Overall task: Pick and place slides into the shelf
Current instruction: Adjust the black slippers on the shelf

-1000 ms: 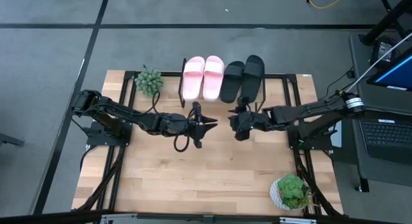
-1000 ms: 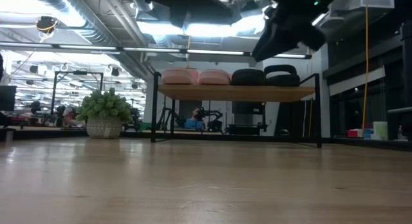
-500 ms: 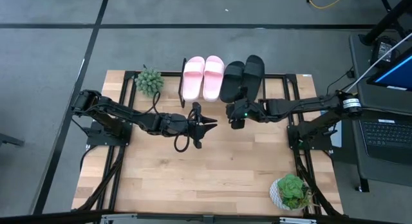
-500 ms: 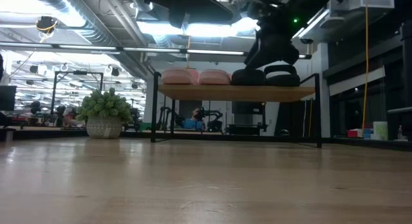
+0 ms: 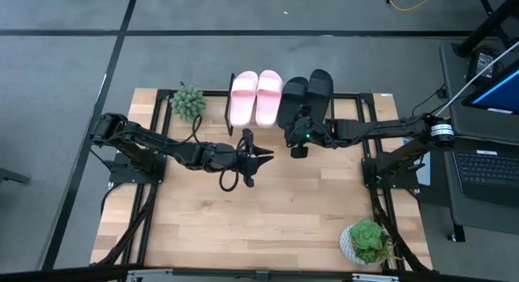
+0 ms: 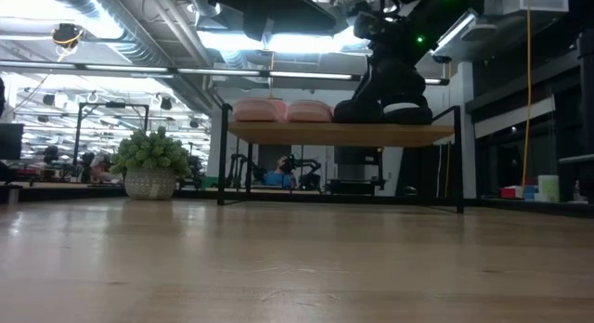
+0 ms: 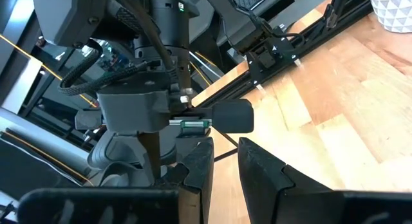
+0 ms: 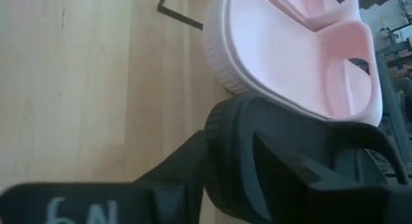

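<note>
Four slides lie side by side on the shelf [image 6: 339,135] at the table's far edge: two pink [image 5: 243,97] [image 5: 268,97] and two black [image 5: 290,100] [image 5: 319,91]. My right gripper [image 5: 295,126] is at the near, heel end of the left black slide [image 8: 277,140]. Its fingers are apart, one beside the heel's ribbed rim and one over the footbed. My left gripper [image 5: 261,156] hovers over mid-table, pointing toward the right arm. Its fingers [image 7: 222,169] are a narrow gap apart with nothing between them. My right gripper comes at the left black slide's heel end [image 8: 222,153] slanting down from the near right. One finger [image 8: 170,169] lies against the heel's outer rim and the other [image 8: 309,179] over the footbed. Whether they press on it I cannot tell. The slide lies flat on the shelf.
A small green plant [image 5: 188,102] stands at the far left beside the shelf. A plant in a white pot [image 5: 366,240] is at the near right corner. Bare wooden tabletop [image 5: 243,217] spreads across the near half. A laptop [image 5: 486,164] sits off the table's right side.
My right gripper has swung from mid-table toward the far edge and the table's left, dropping slightly, and now stands at the left black slide's heel. The four slides lie where they were.
</note>
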`<control>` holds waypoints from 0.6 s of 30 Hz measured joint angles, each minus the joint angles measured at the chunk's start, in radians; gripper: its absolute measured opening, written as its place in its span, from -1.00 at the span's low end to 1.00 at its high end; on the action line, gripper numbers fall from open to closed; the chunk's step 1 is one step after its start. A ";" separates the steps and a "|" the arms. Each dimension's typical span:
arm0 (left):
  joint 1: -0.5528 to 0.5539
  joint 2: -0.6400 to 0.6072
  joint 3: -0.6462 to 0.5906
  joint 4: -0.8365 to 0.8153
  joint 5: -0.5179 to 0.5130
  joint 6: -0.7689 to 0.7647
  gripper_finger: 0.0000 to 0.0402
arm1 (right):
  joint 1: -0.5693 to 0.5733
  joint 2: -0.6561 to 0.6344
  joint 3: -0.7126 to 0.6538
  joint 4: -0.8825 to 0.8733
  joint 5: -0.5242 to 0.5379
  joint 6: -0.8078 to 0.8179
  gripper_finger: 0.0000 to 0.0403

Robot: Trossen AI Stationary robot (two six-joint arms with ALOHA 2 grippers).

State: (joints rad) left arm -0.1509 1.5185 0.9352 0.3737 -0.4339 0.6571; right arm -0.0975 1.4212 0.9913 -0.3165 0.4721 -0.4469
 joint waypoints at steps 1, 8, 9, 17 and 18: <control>0.000 0.000 0.000 0.000 0.000 0.000 -0.68 | 0.000 0.000 0.000 0.002 0.000 0.000 -0.41; 0.000 0.000 0.000 0.000 0.000 0.000 -0.68 | 0.000 0.000 0.000 -0.005 -0.004 0.001 -0.80; 0.000 0.000 0.000 0.000 0.000 0.000 -0.68 | 0.000 0.000 0.000 -0.007 -0.004 0.001 -0.85; 0.000 0.000 0.000 0.000 0.000 0.000 -0.68 | 0.000 0.000 0.000 -0.030 -0.004 0.000 -0.97; 0.000 0.000 0.000 0.000 0.000 0.000 -0.68 | 0.001 0.000 0.001 -0.035 -0.004 -0.001 -0.97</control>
State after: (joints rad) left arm -0.1509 1.5185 0.9352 0.3740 -0.4335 0.6575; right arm -0.0966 1.4208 0.9920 -0.3514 0.4683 -0.4481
